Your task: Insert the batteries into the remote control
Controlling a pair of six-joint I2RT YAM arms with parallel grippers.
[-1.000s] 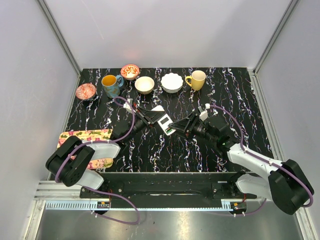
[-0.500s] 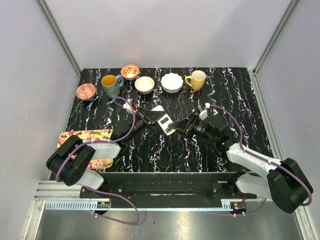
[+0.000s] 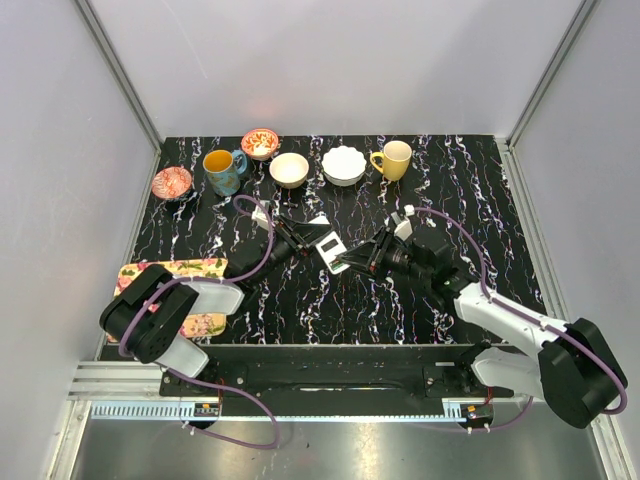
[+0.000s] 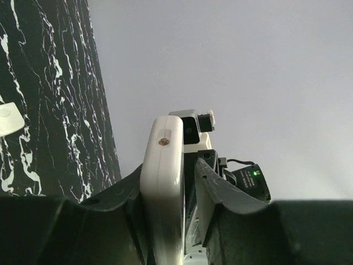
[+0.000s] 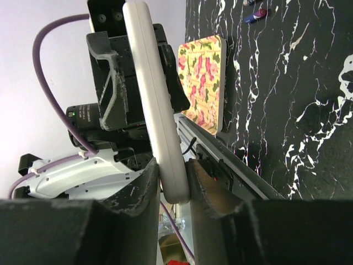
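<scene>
The remote control (image 3: 330, 243), a flat white slab, hangs above the middle of the table between both grippers. In the left wrist view it stands edge-on (image 4: 162, 165) against one finger of my left gripper (image 4: 170, 172), with a narrow gap to the other finger. My right gripper (image 5: 174, 168) is shut on the remote's other end (image 5: 149, 83), both fingers touching it. From above, the left gripper (image 3: 305, 236) comes in from the left and the right gripper (image 3: 352, 262) from the right. A tiny red-tipped cylinder (image 5: 256, 15) lies on the table; I cannot tell whether it is a battery.
Along the back stand a blue mug (image 3: 222, 170), a red bowl (image 3: 260, 142), a cream bowl (image 3: 289, 169), a white scalloped bowl (image 3: 343, 164) and a yellow mug (image 3: 393, 159). A red dish (image 3: 172, 182) and a floral mat (image 3: 170, 272) lie at the left.
My right gripper has closed onto the remote's end. The left jaws have eased apart a little. The remote and both grippers have barely moved.
</scene>
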